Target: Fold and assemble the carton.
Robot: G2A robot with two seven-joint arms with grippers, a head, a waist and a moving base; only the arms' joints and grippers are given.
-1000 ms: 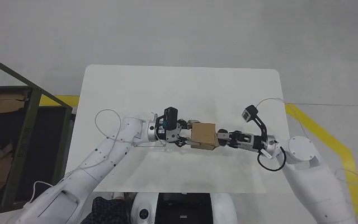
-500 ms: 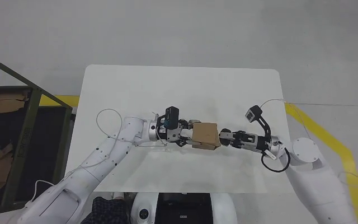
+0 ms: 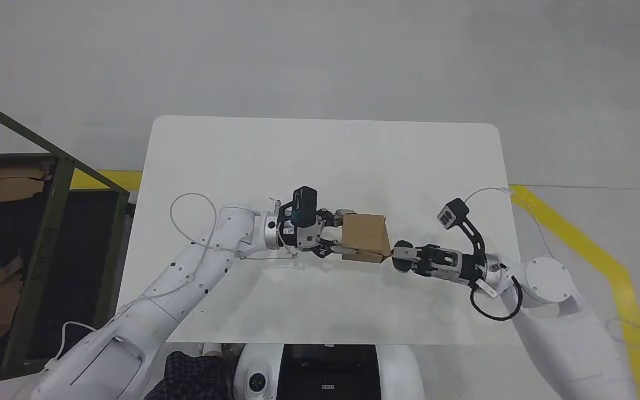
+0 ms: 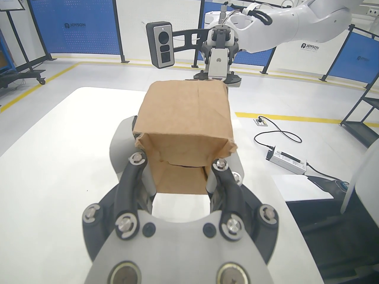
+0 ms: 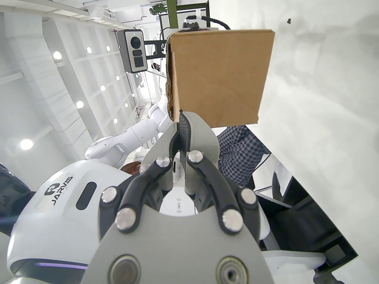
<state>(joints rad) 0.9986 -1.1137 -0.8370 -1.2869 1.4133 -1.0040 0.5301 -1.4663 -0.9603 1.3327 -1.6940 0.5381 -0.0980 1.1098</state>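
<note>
A brown carton [image 3: 365, 236] is held above the middle of the white table [image 3: 200, 160]. My left gripper [image 3: 335, 238] is shut on it, one finger [image 4: 124, 137] on each side of the carton [image 4: 185, 113]. The end facing the left wrist is open, with a flap folded inside. My right gripper [image 3: 397, 250] is at the opposite end. Its fingers [image 5: 192, 125] are pressed together, and their tips touch a lower corner of the carton [image 5: 219, 75]. In the left wrist view the right gripper [image 4: 217, 75] shows behind the carton's far edge.
A green rack [image 3: 40, 230] holding cardboard stands off the table's left side. Open table surface lies all around the arms, widest at the far side. Yellow floor lines [image 3: 560, 225] run past the right edge.
The right arm has drawn back toward the near right, its fingertips sliding to the carton's near corner. The left gripper has tilted the carton slightly and shifted it a little farther away.
</note>
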